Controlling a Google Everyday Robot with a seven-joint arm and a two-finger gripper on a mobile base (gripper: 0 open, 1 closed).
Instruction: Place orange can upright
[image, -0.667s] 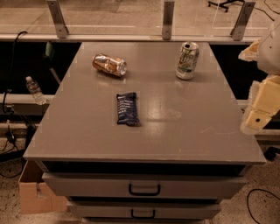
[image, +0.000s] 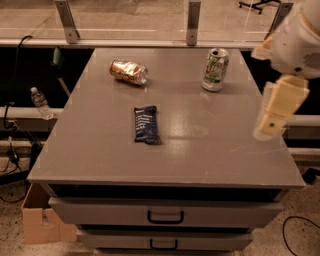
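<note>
Tabletop scene, read from left to right. On a ledge at far left, a clear water bottle (image: 40, 102) stands beside the table (image: 235, 160). Below it, at the table's lower left corner, sits a cardboard box (image: 36, 222) whose contents are hidden from this angle.

On the far left part of the tabletop, the orange can (image: 129, 71) lies on its side. Its long axis runs roughly left to right and its silver end faces right. Nothing touches it. Nearer the front edge, apart from the can, a dark blue snack wrapper (image: 146, 124) lies flat.

At the far right of the tabletop, a white and green can (image: 215, 69) stands upright with its opened top facing up. What it holds, if anything, cannot be seen.

At the right edge, the gripper (image: 275, 114) hangs above the table's right side, well apart from the orange can. It is open, and it carries nothing visible.

Beneath the tabletop, the upper drawer (image: 165, 212) and the lower drawer (image: 162, 241) are both closed, so their contents are out of sight.

Task status, as judged here: no part is done. The gripper has yet to reach across to the can, grasp it, turn it onto its base and release it.
</note>
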